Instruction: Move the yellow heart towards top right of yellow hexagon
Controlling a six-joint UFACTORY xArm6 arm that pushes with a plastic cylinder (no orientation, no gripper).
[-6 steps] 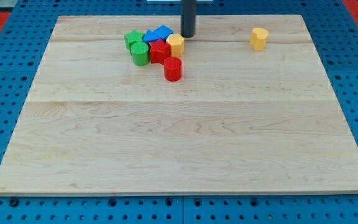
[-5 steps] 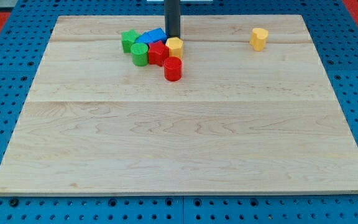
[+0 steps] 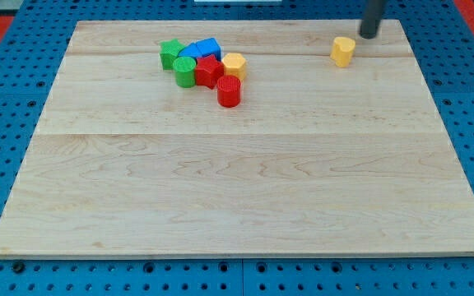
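The yellow heart (image 3: pixel 343 51) stands alone near the board's top right. The yellow hexagon (image 3: pixel 234 63) sits at the right edge of a cluster near the top, left of centre. My tip (image 3: pixel 370 36) is just up and to the right of the yellow heart, a small gap apart from it and far right of the hexagon. The rod runs up out of the view's top.
The cluster holds a green star (image 3: pixel 169 53), two blue blocks (image 3: pixel 201 49), a green cylinder (image 3: pixel 185 72), a red star (image 3: pixel 210 70) and a red cylinder (image 3: pixel 229 91). The wooden board (image 3: pixel 237 205) lies on a blue pegboard.
My tip nudged the blue blocks and green star slightly left, then left the cluster and moved far right to beside the yellow heart. The heart has not moved, but the hexagon has shifted slightly down the board.
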